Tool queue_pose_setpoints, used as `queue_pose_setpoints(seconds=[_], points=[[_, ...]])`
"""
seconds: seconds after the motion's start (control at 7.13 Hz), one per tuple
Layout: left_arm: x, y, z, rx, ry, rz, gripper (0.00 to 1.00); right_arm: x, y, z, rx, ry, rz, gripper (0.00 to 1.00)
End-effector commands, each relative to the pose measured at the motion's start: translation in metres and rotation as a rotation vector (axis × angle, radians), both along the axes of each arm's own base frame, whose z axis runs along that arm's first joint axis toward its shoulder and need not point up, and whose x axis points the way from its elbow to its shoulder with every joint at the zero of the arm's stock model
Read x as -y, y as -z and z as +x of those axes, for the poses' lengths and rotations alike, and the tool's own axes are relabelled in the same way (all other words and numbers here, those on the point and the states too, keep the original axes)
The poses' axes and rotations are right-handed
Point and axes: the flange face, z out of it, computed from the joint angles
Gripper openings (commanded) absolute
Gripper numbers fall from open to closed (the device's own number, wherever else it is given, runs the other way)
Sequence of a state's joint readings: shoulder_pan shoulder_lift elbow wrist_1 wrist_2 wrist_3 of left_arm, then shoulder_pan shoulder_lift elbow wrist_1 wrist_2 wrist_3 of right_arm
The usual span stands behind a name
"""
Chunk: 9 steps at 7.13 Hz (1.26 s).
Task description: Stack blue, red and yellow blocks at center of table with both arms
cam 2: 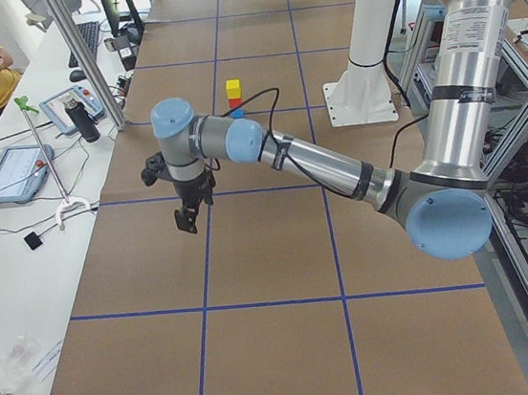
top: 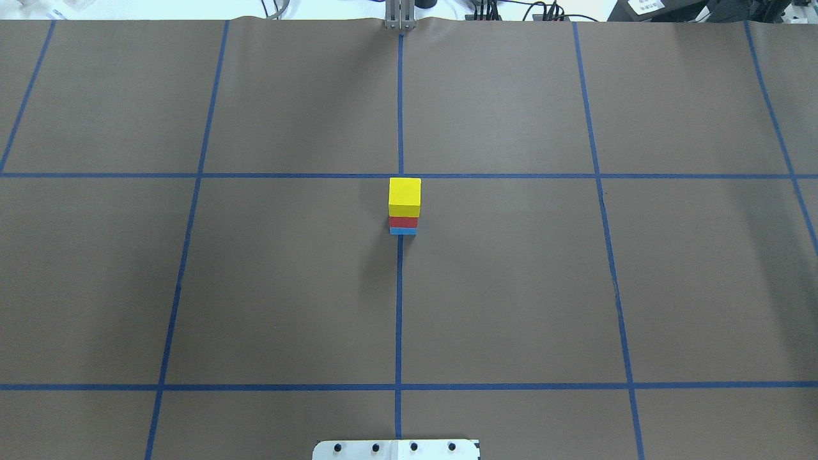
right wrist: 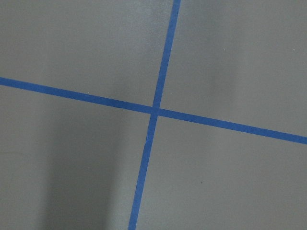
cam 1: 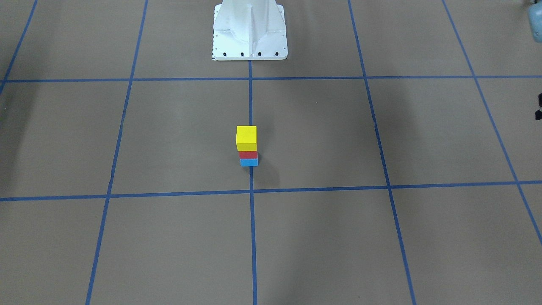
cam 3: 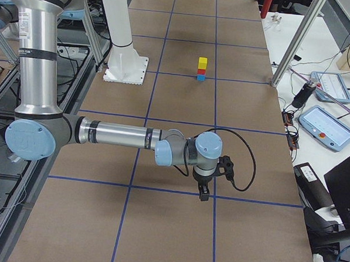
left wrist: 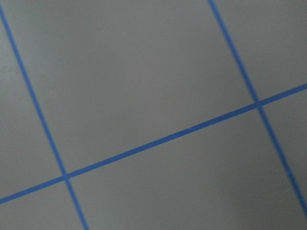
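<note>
Stack seemingly complete at centre of table (top: 511,287), yellow block (top: 404,191) on red block (top: 403,222) on blue block (top: 402,230); left gripper (cam 2: 186,217) and right gripper (cam 3: 204,194) well apart from it, left one open, right one's jaw state not tellable; next: hold clear, no nudging.

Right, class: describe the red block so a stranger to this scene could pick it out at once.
On the brown table gridded with blue tape, find the small tower on the centre line before the white robot base. The red block is its middle layer, between the yellow block on top and the blue block underneath.
</note>
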<state>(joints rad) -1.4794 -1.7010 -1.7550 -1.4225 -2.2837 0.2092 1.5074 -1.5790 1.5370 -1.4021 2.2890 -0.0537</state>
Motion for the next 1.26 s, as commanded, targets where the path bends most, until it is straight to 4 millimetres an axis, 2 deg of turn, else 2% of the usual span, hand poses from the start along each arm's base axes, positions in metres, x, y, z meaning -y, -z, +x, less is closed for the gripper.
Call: queue_pose_setpoints(seconds=[0.0,0.14,0.28,0.7,0.98,1.12], points=[[-0.053,-0.116,-0.048,-0.027,0.037,0.016,1.0,0.0,0.0,0.0,0.001,0.0,0.0,1.0],[-0.057,-0.123,-0.049,-0.027,0.042,-0.003,1.0,0.0,0.001,0.0,0.001,-0.001,0.001,1.0],[-0.071,-0.133,-0.052,-0.031,0.049,-0.017,1.0,0.001,0.002,0.0,0.002,-0.002,0.002,1.0],[-0.078,-0.141,-0.056,-0.024,0.052,-0.04,1.0,0.001,0.005,0.001,0.003,-0.004,0.007,1.0],[-0.084,-0.157,-0.057,-0.027,0.058,-0.085,1.0,0.007,0.019,0.017,0.022,-0.035,0.026,1.0],[-0.081,-0.152,-0.057,-0.028,0.06,-0.071,1.0,0.009,0.026,0.02,0.025,-0.042,0.022,1.0]])
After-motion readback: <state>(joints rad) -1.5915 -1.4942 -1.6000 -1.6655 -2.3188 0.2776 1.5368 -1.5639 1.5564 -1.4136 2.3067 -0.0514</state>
